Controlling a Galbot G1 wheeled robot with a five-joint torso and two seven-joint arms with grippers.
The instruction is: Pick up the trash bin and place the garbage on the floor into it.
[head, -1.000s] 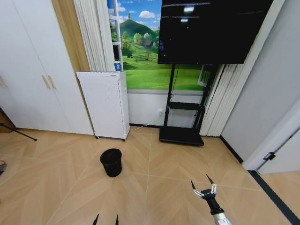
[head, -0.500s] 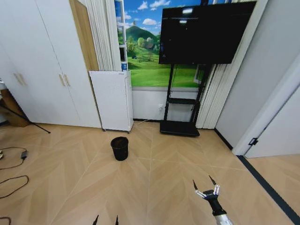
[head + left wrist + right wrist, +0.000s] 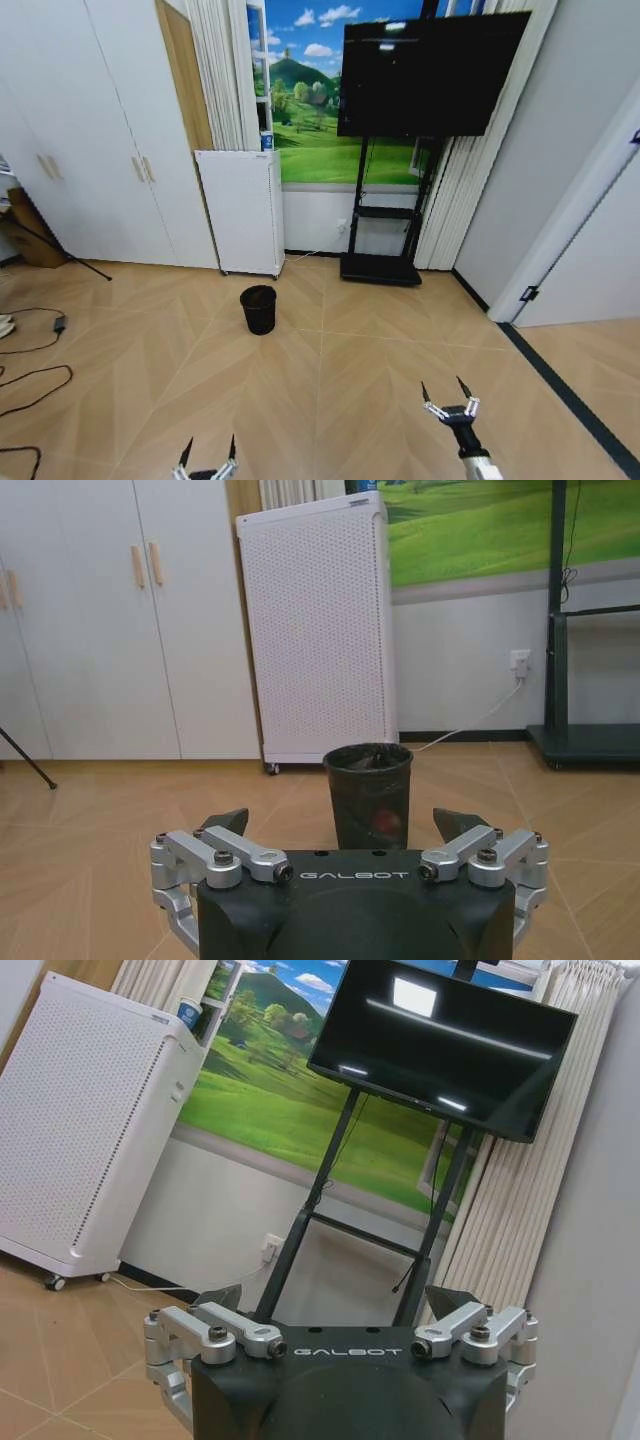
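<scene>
Backing off, the robot had widened its view: the trash bin [image 3: 258,308] looked smaller and farther than a second before, while the left gripper [image 3: 207,459] had risen into sight. Both it and the right gripper [image 3: 449,398] hung low, jaws spread, empty. The bin stood upright well ahead of the left gripper [image 3: 342,852], probably light and stiff, best pinched at its rim.
</scene>
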